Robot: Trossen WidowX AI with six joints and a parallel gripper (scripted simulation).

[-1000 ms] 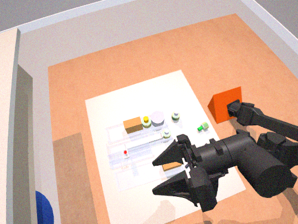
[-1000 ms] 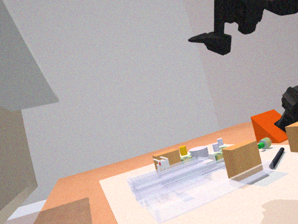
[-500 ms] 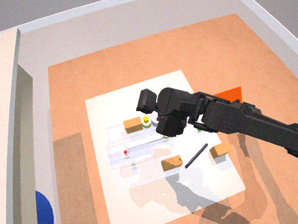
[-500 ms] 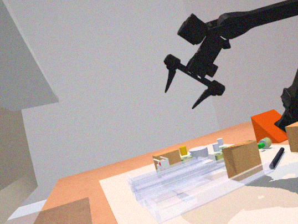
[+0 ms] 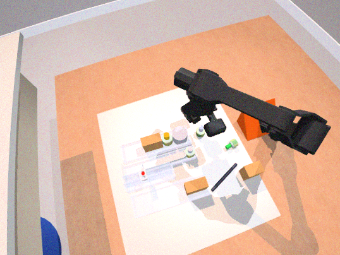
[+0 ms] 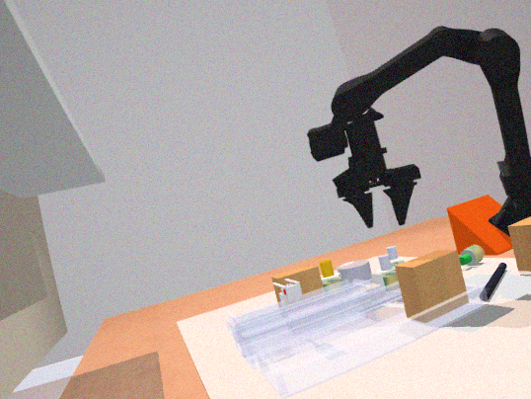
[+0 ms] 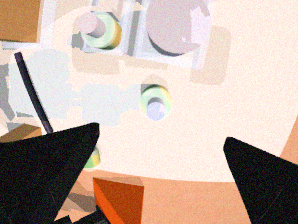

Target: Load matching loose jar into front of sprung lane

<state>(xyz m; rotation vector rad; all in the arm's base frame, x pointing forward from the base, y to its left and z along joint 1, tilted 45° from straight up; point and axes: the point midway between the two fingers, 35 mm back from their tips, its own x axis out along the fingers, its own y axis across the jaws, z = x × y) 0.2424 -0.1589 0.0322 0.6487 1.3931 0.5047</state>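
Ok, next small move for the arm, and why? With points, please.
Probably ease the open gripper (image 6: 386, 226) (image 7: 162, 136) across toward the loose white-capped jar (image 5: 200, 131) (image 7: 155, 102), staying high: the wrist view shows that jar upright but ahead of the fingers, not between them.

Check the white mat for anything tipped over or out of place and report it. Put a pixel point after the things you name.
One thing stands out: the small jar with the green cap (image 5: 232, 144) (image 6: 472, 255) lies on its side near the orange wedge-shaped block (image 5: 249, 126) (image 6: 476, 222) (image 7: 125, 200), while the other capped jars stand upright. I see no spill.

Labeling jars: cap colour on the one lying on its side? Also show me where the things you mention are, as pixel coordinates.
Green cap (image 5: 228, 146) (image 6: 465, 259); shows best in the top view.
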